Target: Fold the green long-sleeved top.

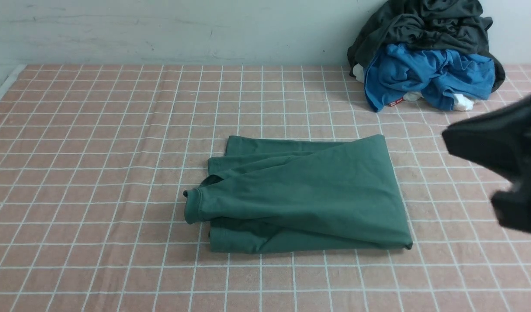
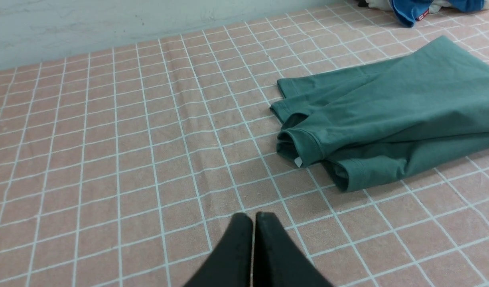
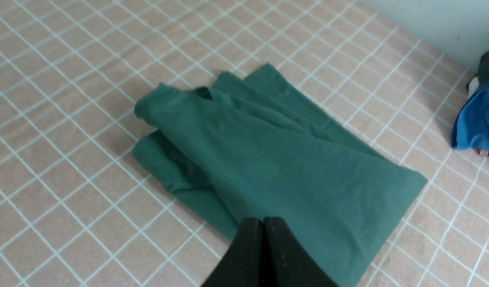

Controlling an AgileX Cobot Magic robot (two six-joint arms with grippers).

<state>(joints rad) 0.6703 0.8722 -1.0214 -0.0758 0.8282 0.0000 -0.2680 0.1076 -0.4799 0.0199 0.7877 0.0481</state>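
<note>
The green long-sleeved top (image 1: pixel 309 195) lies folded into a rough rectangle in the middle of the table, with a ribbed cuff sticking out at its left edge. It also shows in the left wrist view as the green top (image 2: pixel 388 111) and in the right wrist view as the green top (image 3: pixel 276 159). My right gripper (image 1: pixel 454 141) hangs blurred in the air to the right of the top. In its own view the right gripper (image 3: pixel 263 221) is shut, raised over the top's near edge and holding nothing. My left gripper (image 2: pixel 252 217) is shut and empty over bare cloth left of the top.
A pink checked cloth (image 1: pixel 96 173) covers the table. At the back right a pile holds a dark grey garment (image 1: pixel 421 26), a blue garment (image 1: pixel 425 73) and some white fabric (image 1: pixel 462 102). A pale wall (image 1: pixel 161 30) runs along the far edge.
</note>
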